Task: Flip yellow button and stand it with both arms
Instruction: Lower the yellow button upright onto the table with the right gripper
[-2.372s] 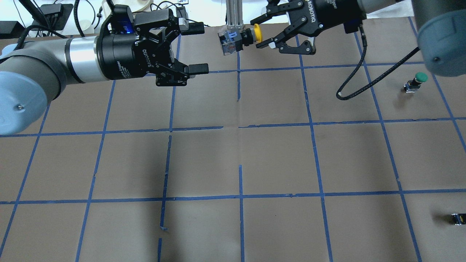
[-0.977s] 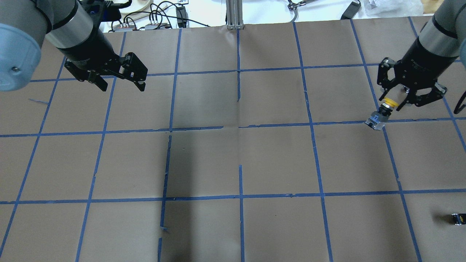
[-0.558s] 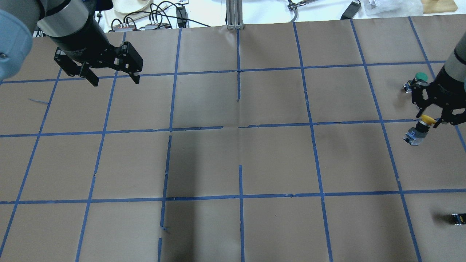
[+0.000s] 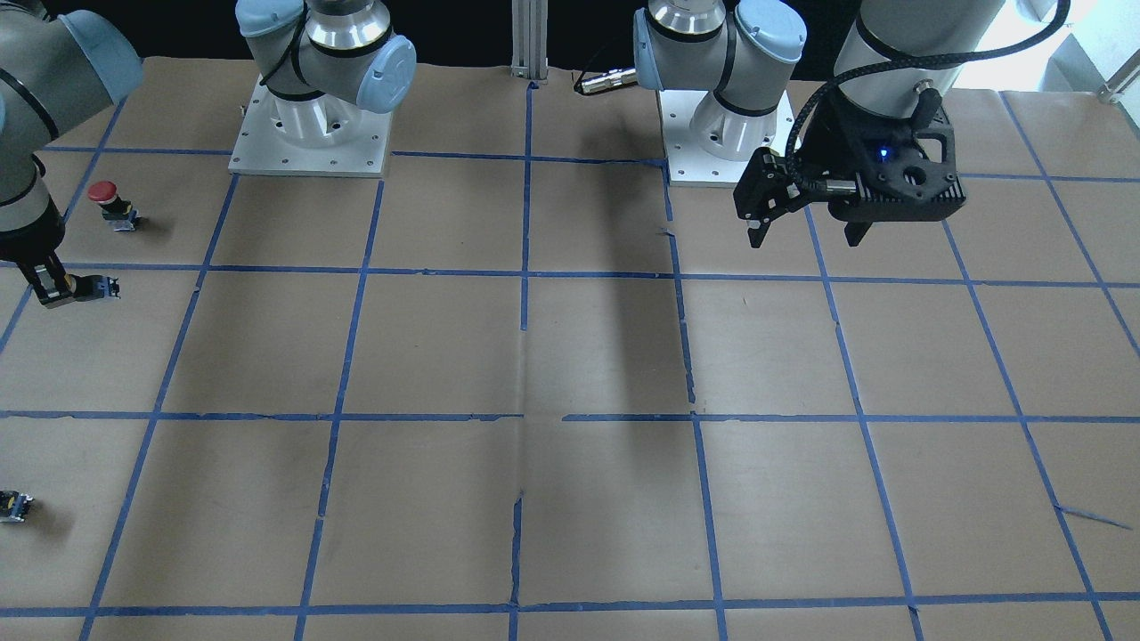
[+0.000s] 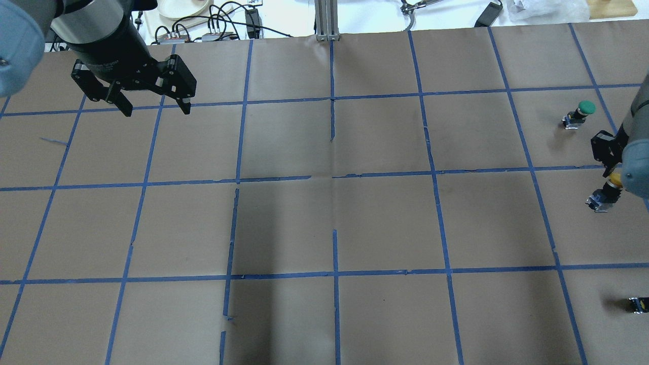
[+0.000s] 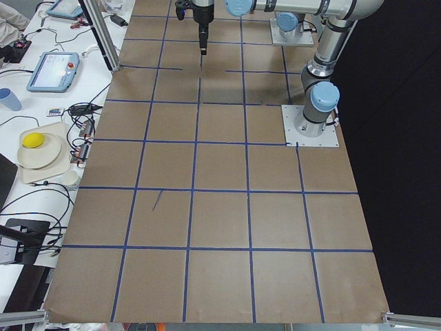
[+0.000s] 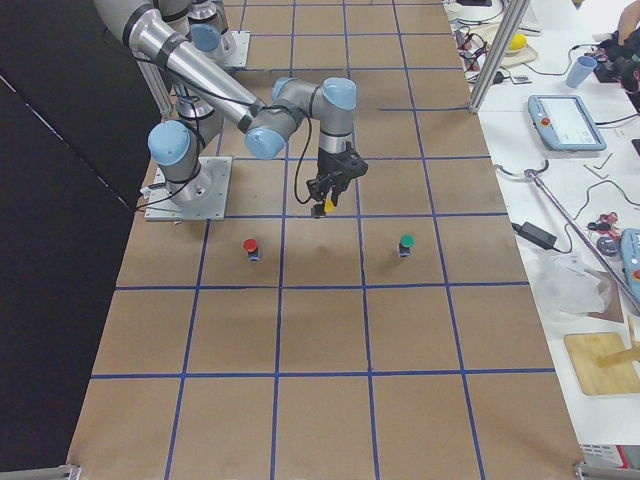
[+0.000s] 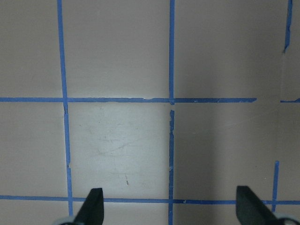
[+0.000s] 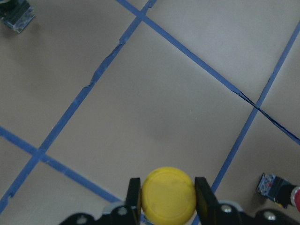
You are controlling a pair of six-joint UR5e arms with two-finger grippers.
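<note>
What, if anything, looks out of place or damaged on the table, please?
The blue tape grid is torn and gapped near the centre; a stray tape sliver lies off the lines on the robot's left; a red-capped button sits far right.

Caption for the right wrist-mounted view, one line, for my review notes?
Right gripper holds the yellow button by its cap over the blue-taped table; a red-capped button sits at lower right.

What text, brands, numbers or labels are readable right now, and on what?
No text can be read in any view.
The left gripper shows no marking.
The yellow button has a plain cap; any label on its body is too small to read.
The pendant screen is too small to read.
</note>
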